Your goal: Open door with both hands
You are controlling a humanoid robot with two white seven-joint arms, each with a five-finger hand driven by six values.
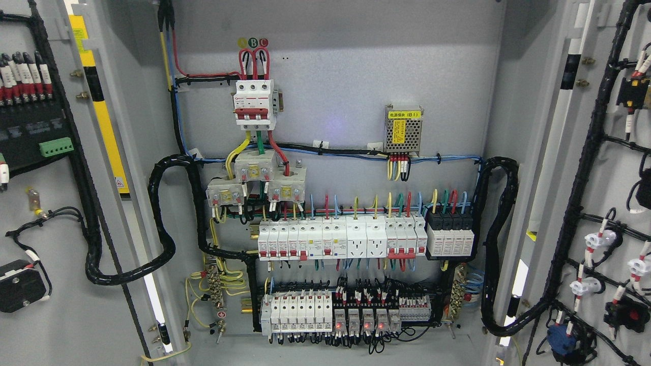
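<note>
A grey electrical cabinet fills the head view, and both of its doors stand swung wide. The left door (56, 305) shows its inner face with black wiring and a green terminal block. Black cable looms and small fittings cover the inner face of the right door (618, 168). The back panel (335, 76) between them is fully exposed. Neither of my hands nor any part of my arms shows in the picture.
On the back panel sit a red-and-white main breaker (254, 104), a small metal power supply (403, 129), a row of white breakers (341, 239) and a lower row of relays (346, 315). Thick black cable conduits (163, 223) loop to each door.
</note>
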